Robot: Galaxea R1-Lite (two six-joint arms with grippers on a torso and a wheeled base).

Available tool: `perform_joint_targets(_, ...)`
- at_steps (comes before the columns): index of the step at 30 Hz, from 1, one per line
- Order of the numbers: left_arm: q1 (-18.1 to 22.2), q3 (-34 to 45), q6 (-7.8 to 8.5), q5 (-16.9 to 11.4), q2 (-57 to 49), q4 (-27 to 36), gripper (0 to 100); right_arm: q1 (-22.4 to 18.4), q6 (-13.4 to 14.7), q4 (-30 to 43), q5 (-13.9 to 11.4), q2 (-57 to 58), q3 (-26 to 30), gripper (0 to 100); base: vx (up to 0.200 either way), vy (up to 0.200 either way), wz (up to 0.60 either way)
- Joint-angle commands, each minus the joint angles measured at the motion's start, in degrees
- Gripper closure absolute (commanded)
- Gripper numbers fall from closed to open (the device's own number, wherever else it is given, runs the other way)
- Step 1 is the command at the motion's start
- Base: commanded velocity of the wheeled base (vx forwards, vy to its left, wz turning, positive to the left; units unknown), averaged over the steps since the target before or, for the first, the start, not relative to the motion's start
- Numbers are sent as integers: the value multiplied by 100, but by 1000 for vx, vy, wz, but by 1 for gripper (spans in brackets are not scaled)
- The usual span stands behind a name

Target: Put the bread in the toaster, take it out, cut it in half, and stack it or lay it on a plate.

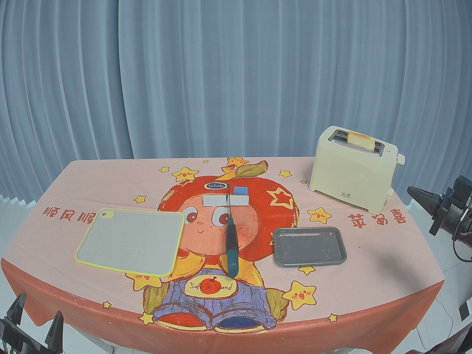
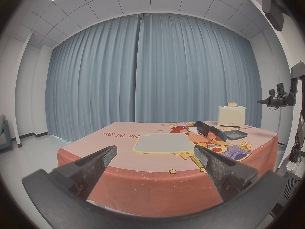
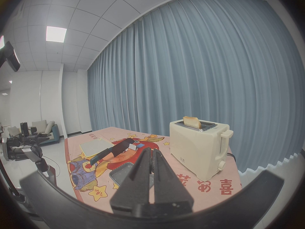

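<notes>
A slice of bread (image 1: 361, 140) sticks up out of a slot of the cream toaster (image 1: 353, 169) at the table's back right; it also shows as bread (image 3: 191, 121) in the toaster (image 3: 197, 148). A knife (image 1: 230, 236) with a teal handle lies mid-table. The cutting board (image 1: 132, 241) with its yellow rim lies to the left, the dark grey plate (image 1: 309, 246) to the right. My right gripper (image 1: 415, 193) hangs shut off the table's right side, level with the toaster. My left gripper (image 1: 35, 317) stands open in front of the table's front left corner.
Two small white pads (image 1: 225, 200) and a blue tag (image 1: 240, 191) lie under the knife's blade. The tablecloth (image 1: 378, 276) drapes over the front edge. A curtain (image 1: 236, 65) closes off the back.
</notes>
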State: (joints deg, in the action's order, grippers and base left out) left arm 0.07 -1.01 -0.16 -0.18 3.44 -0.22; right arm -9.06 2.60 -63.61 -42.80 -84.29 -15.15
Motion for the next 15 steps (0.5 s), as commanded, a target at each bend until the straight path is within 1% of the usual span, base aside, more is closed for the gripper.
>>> perform_joint_targets(1,1,101,-2,1,-1,-4,0,0,4,-2,0,-9,4,100,0,0,0)
perform_joint_targets(15,1,101,-2,1,-1,-4,0,0,-5,7,9,-27,12,100,0,0,0)
